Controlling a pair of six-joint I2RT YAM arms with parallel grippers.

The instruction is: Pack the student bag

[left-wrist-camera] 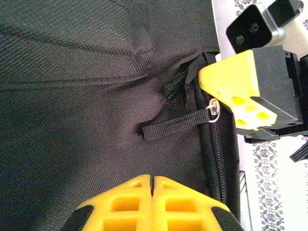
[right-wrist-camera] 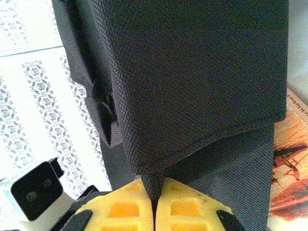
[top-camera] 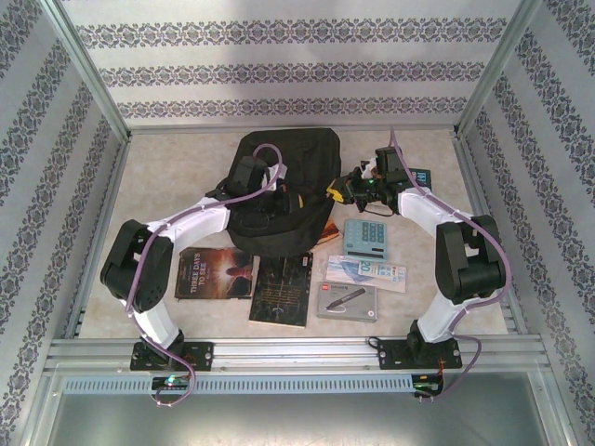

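The student bag [top-camera: 296,153] is seen lying flat at the far middle of the table [top-camera: 172,181], a large black backpack of coarse woven fabric. It is judged to be soft and limp rather than stiff. The cloth is creased and folded wherever it is touched, so little shape would be kept if it were lifted by one point, and the mouth would probably have to be held apart for anything to be slid in. The weave looks rough enough not to slip between padded fingers, and nothing about it appears fragile. The best holds are judged to be the stitched panel edges and the webbing pull tab [left-wrist-camera: 175,126], which is hung by a small metal ring [left-wrist-camera: 213,109] beside the zipper [left-wrist-camera: 217,163]. A fold of the bag's fabric is pinched between the closed jaws of the right gripper [right-wrist-camera: 153,192], at the bag's right edge. The left gripper [left-wrist-camera: 154,182] is held over the bag's top panel with its jaws pressed together; whether any cloth is nipped there cannot be told. An orange-covered book [right-wrist-camera: 288,159] is partly overlapped by the bag's corner. Nearer the arms, a brown-covered book [top-camera: 216,273], a dark book [top-camera: 282,289], a calculator [top-camera: 364,238] and a grey box [top-camera: 346,300] are laid out, not yet packed.
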